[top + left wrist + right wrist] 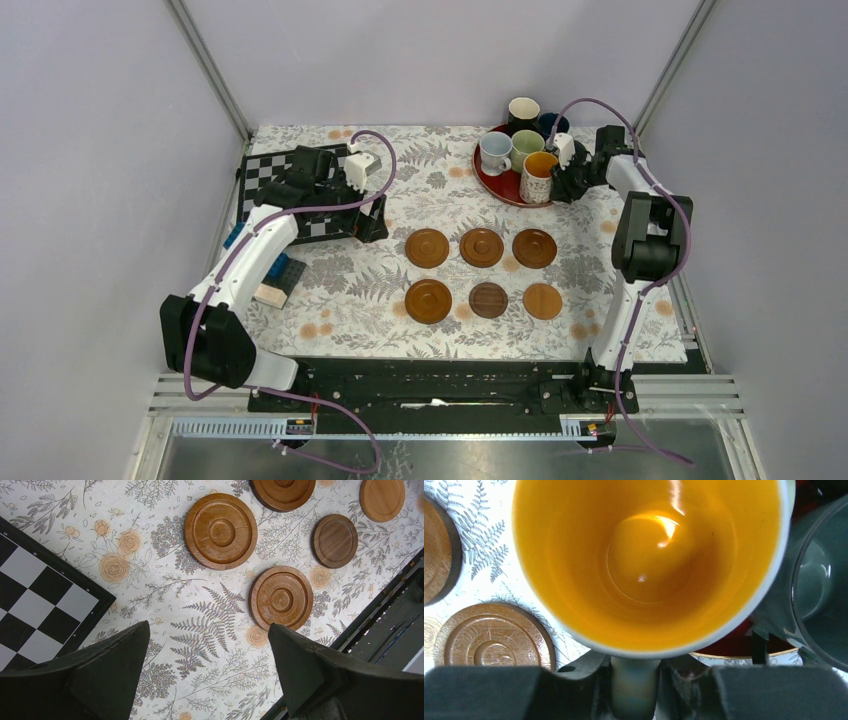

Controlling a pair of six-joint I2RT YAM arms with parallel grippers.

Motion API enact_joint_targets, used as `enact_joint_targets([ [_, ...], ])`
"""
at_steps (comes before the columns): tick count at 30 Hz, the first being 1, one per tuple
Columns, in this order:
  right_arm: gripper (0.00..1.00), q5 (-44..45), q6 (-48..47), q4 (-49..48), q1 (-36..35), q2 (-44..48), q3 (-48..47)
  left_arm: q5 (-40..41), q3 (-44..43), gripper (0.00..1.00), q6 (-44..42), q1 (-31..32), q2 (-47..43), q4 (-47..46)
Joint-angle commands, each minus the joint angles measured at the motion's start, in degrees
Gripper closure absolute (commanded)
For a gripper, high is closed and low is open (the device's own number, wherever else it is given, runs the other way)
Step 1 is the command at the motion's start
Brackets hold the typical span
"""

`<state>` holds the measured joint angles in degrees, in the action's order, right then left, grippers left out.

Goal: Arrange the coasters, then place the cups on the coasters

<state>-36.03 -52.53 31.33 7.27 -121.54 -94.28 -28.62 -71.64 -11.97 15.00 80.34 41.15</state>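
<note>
Several wooden coasters (pixel 481 246) lie in two rows at the table's middle; some show in the left wrist view (pixel 220 531), and one (pixel 494 637) lies in front of the held mug. The cups stand on the red tray (pixel 495 185): pale blue-white (pixel 494 152), pale green (pixel 526 148), black (pixel 522 112), navy (pixel 552 125). My right gripper (pixel 563 180) (pixel 635 680) is shut on the handle of the orange-inside cup (pixel 539 175) (pixel 649 555) at the tray's front edge. A grey-green cup (pixel 819 580) stands right beside it. My left gripper (pixel 372 218) (pixel 207 630) hangs open and empty left of the coasters.
A chessboard (pixel 262 170) (pixel 30 595) lies at the back left under the left arm. Blue blocks (pixel 280 270) and a pale wooden block (pixel 270 293) sit at the left edge. The dark rail (pixel 395 615) runs along the table's near edge.
</note>
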Motion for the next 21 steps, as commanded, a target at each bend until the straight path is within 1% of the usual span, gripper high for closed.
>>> enact_joint_targets([
  [1, 0.75, -1.1, 1.2, -0.38, -0.76, 5.08, 0.37, 0.3, -2.33, 0.01, 0.45, -0.33, -0.39, -1.07],
  [3, 0.86, -1.06, 1.77, -0.54, -0.76, 5.65, 0.41, 0.18, -2.24, 0.01, 0.45, -0.4, -0.36, -1.19],
  [6, 1.0, -1.51, 3.49, -1.49, -0.76, 6.7, 0.69, 0.07, -2.16, 0.01, 0.63, -0.42, -0.22, -1.41],
  [15, 1.0, -5.1, 13.03, -4.04, -0.76, 10.48, -1.44, -0.19, -2.73, 0.01, 3.71, -2.97, -0.34, -2.48],
  [18, 1.0, -6.5, 15.14, -1.82, -0.97, 11.16, -4.8, -1.15, -3.64, 0.01, 4.61, -4.14, -0.52, -2.47],
  [21, 1.0, -5.98, 15.57, 2.27, -2.67, 12.06, -7.54, -2.59, -5.18, 0.01, 5.59, -5.43, -0.25, -2.03],
])
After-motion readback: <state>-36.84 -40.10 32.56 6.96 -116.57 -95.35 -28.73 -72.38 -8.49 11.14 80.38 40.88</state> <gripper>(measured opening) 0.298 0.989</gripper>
